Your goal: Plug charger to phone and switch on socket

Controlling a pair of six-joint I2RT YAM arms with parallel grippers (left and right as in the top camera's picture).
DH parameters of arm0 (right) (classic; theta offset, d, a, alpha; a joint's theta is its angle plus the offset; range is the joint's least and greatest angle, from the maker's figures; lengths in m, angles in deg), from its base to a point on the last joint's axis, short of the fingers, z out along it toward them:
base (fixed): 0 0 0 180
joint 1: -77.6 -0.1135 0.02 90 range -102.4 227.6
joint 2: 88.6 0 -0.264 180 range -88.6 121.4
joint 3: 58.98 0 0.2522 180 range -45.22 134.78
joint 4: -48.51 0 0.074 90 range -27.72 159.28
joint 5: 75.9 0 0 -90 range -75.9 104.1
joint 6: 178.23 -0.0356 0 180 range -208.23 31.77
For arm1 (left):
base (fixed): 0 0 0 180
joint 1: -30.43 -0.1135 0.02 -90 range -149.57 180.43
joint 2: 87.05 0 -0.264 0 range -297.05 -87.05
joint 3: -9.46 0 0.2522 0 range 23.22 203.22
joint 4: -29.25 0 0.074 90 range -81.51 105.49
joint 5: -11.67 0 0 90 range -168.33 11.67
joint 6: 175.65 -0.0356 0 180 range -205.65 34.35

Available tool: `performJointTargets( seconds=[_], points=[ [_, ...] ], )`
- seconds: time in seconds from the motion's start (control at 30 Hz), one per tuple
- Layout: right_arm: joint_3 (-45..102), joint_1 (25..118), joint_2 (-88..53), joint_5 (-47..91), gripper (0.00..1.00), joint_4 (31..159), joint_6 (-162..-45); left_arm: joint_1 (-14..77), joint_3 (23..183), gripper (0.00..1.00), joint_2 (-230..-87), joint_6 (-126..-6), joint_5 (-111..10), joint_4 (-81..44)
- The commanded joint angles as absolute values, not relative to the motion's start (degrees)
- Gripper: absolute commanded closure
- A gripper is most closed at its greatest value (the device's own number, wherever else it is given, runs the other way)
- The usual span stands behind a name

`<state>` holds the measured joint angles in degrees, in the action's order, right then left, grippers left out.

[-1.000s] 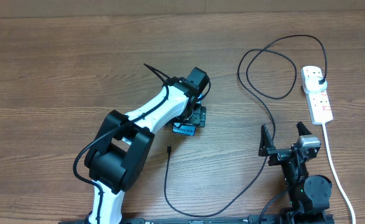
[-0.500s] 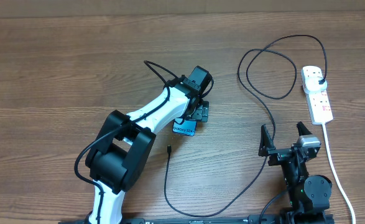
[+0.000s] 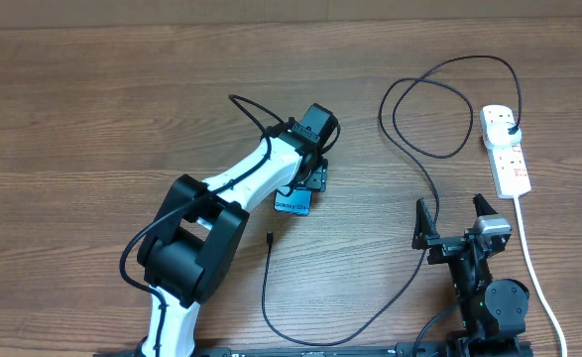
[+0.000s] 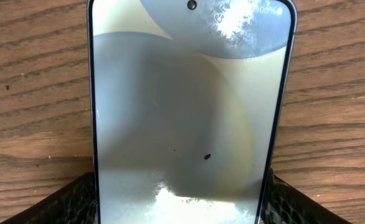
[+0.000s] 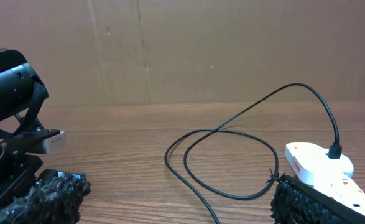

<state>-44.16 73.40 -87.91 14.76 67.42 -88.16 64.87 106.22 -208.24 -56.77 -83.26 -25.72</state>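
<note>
The phone (image 3: 292, 204) lies flat on the wooden table with its screen lit. In the left wrist view the phone (image 4: 182, 106) fills the frame between my left fingers. My left gripper (image 3: 310, 184) (image 4: 182, 202) is shut on the phone's sides near its middle. The charger's small connector tip (image 3: 270, 238) lies loose on the table just below the phone. Its black cable loops right to a plug (image 3: 510, 130) (image 5: 335, 149) in the white socket strip (image 3: 509, 159) (image 5: 309, 158). My right gripper (image 3: 456, 222) (image 5: 176, 199) is open and empty, left of the socket.
The socket's white cord (image 3: 534, 268) runs down the right side past my right arm. The charger cable makes a wide loop (image 3: 429, 119) between the two arms and a long curve (image 3: 300, 340) near the front edge.
My left gripper has shifted very slightly with the phone in it. The right arm, charger and socket have not moved.
</note>
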Motion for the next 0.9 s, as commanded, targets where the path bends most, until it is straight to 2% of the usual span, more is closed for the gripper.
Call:
performJointTargets(
  seconds=[0.0, 0.2, 0.37, 0.87],
  points=[
    [-44.78, 73.07, -88.41, 14.79, 0.00, 67.10, -87.74, 64.60, 101.94, 0.28, -216.83, -55.43, -72.29, -27.77],
    [-44.78, 73.07, -88.41, 14.79, 0.00, 67.10, -87.74, 64.60, 101.94, 0.22, -216.83, -54.25, -72.29, -31.40],
    [-44.78, 73.07, -88.41, 14.79, 0.00, 67.10, -87.74, 64.60, 101.94, 0.00, -216.83, -54.34, -72.42, -30.48],
    [-44.78, 73.07, -88.41, 14.81, 0.00, 67.10, -87.74, 64.60, 101.94, 0.00, -216.83, -54.38, -72.53, -30.94]
  ],
)
